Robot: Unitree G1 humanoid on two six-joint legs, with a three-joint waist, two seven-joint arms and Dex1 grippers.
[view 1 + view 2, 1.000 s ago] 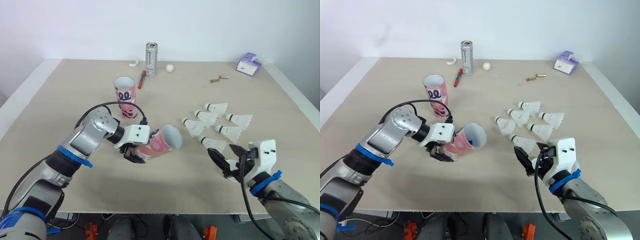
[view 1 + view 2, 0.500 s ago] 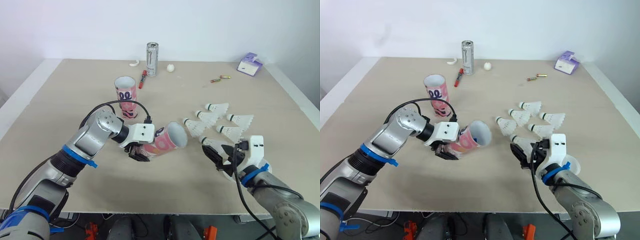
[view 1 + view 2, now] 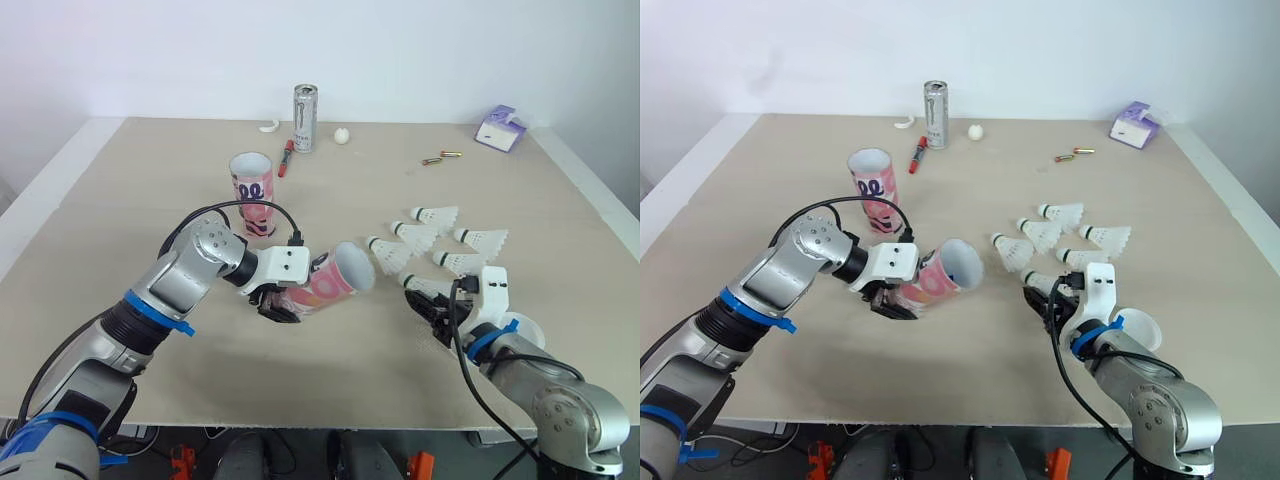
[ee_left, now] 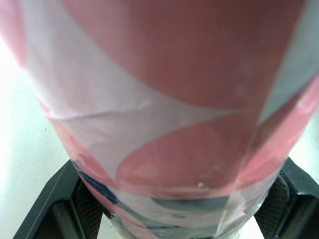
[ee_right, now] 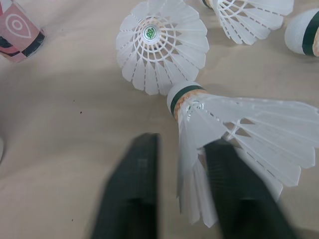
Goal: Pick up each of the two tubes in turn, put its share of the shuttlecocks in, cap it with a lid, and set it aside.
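Tabletop first: the big pale beige board (image 3: 120, 200) lies under both claws. The left claw (image 3: 272, 303) is squeezed tight on the pink and white cardboard tube (image 3: 325, 283). That tube is tipped over, almost flat, and its open mouth points across at the right claw (image 3: 430, 312). A second pink and white tube (image 3: 251, 190) stands up straight on the far side of the left claw, mouth open too. The right claw is partly closed and low on the board. Its two black fingers (image 5: 134, 189) sit around the feathers of the nearest white feather shuttlecock (image 5: 234, 129), but I think they are not pinching it yet. Five more white shuttlecocks (image 3: 388, 252) lie just past that claw.

What could go wrong? One finger looks like it sits on the feathers, not beside them. If the claw shuts there, it may bend or crush them. It may also nudge the shuttlecock into its neighbour, which lies very close. The shuttlecock looks light, with thin white feathers, a round cork tip and a green band. It lies on its side with the tip pointing away from the right claw.
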